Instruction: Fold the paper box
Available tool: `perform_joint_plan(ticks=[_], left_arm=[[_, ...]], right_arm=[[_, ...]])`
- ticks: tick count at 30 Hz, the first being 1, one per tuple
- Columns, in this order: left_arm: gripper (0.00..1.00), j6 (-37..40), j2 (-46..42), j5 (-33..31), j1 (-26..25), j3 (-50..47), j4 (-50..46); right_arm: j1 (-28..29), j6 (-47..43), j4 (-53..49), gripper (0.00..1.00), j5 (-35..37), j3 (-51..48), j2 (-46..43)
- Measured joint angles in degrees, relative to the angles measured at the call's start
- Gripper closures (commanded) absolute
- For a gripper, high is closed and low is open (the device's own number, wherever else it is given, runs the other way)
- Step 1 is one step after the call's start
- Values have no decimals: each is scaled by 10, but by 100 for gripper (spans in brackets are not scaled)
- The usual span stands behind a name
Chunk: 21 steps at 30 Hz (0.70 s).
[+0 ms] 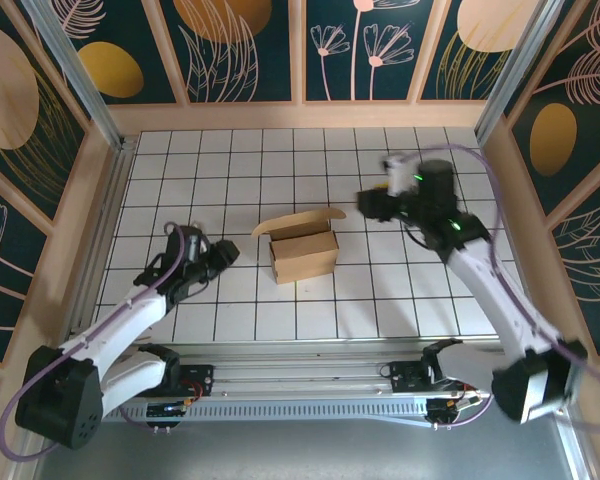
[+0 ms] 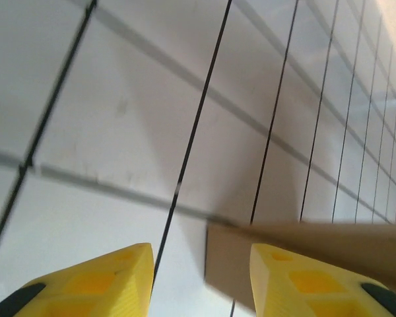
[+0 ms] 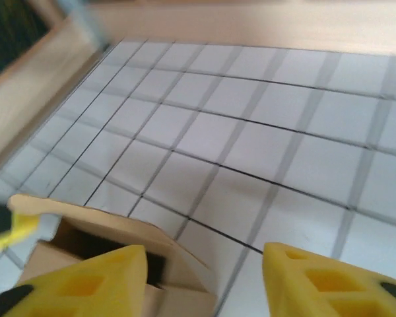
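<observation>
Box mid-table, both grippers off it, one on either side!

Nearest in, the left gripper (image 2: 199, 257) is low over the table (image 1: 240, 160), just left of the box (image 1: 303, 255) and aimed at its left wall. Its yellow fingers (image 2: 99, 287) are spread with nothing between them but white grid tile, and a brown edge of the box shows past the right finger. The box stands mid-table, walls up, its lid flap (image 1: 300, 222) raised at the far side, with the dark inside showing from the right wrist view. Further back and right, the right gripper (image 3: 204, 257), blurred, hangs off the box's far right corner, apart from it, fingers also spread and empty.
</observation>
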Motion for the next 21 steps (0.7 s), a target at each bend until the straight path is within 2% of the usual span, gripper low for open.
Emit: perform_joint_plan(ticks=[2,6,11,15,21], left_arm=[[60,-29,-6,12,-24,-24,7],[63,-64,23,28,-41,-36,57],[69,-84,120,48,-55,-24,139],[70,-98,188,71,-82,-2,188],[70,-116,214,74,-85,1,221]], right_arm=[[-47,78,43,56,-41,-83,-37],[-52,166,115,56,-114,-170,8],[-10,210,204,57,-151,-211,73],[38,225,281,58,-156,-216,120],[71,263,377,63,-147,-238,146]])
